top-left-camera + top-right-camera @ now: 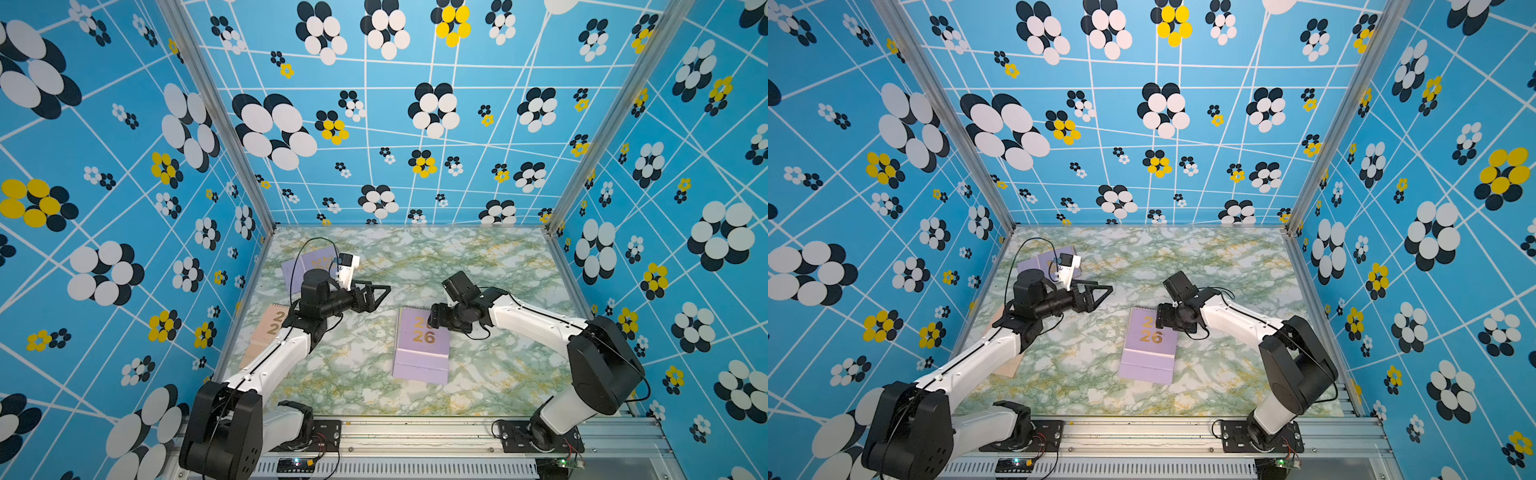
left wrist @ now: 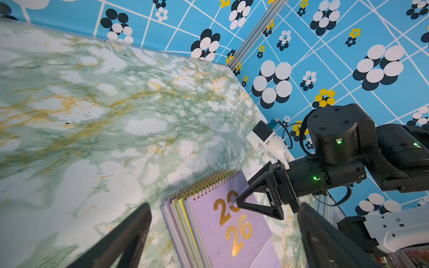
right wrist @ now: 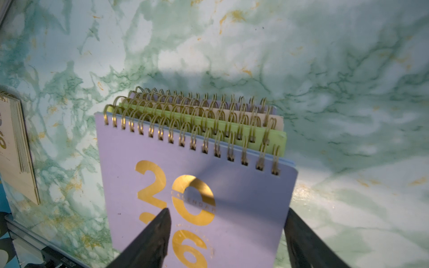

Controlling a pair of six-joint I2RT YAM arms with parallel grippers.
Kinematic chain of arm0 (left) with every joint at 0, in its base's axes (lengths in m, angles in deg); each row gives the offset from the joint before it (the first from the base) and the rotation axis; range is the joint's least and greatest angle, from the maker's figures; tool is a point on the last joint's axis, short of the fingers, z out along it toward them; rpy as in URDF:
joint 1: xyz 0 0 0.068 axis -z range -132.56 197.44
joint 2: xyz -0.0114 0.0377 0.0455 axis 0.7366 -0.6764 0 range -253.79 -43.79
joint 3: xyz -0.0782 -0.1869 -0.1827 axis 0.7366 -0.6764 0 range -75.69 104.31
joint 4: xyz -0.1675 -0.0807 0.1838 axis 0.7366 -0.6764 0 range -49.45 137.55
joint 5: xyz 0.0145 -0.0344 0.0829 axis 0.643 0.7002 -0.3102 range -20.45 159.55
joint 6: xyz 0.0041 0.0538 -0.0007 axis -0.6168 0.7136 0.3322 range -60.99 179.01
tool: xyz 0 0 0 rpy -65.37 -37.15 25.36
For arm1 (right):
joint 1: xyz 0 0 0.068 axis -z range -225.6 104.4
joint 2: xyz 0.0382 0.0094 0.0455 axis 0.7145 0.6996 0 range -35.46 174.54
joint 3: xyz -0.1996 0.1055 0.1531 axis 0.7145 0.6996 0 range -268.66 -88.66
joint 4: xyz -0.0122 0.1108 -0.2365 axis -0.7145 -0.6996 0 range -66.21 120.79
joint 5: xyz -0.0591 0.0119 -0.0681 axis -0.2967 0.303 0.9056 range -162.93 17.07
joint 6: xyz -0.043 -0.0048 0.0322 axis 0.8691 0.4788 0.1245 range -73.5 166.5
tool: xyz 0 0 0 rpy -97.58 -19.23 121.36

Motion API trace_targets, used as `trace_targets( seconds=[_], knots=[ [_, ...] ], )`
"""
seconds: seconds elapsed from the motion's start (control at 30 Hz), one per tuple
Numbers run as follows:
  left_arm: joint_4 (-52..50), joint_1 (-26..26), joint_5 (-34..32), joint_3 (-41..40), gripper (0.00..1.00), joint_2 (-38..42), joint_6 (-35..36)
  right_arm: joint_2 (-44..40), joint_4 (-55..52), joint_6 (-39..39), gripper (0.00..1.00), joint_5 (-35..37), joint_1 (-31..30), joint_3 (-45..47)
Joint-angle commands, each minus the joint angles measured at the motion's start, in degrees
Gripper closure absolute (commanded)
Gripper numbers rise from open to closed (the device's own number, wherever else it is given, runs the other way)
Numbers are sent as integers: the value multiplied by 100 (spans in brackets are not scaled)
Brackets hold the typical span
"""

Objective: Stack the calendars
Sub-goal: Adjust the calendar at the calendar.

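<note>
Right hand (image 1: 432, 318) hangs released and wide open over the stack (image 1: 419, 361) topped by a lavender calendar (image 3: 243, 190) marked gold "20 26", while left hand (image 1: 380, 291) gapes empty.

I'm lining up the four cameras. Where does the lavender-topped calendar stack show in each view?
Both top views: lavender-topped stack mid-table, right tool over its cover.
Left wrist: stack just ahead of the open left tool.
Right wrist: stack fills the middle, beneath the right tool's open fingers.
Shared landmark: gold "20 26" on the cover.
</note>
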Motion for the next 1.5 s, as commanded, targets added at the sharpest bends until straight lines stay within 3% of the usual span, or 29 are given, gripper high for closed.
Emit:
trace_targets(
  seconds=[0.0, 0.7, 1.27, 1.47],
  knots=[
    [-65, 43, 122, 171, 0, -58, 138, 56, -146, 101, 23, 61, -45, -184],
    [-52, 50, 126, 162, 0, -84, 148, 174, 30, 171, 24, -194, -45, -289],
    [-86, 45, 104, 164, 0, -84, 160, 103, -90, 230, 23, -10, -45, -321],
    [-468, 40, -394, 421, 0, -112, 270, 14, -308, 492, 23, 309, -44, -483]
  ],
)
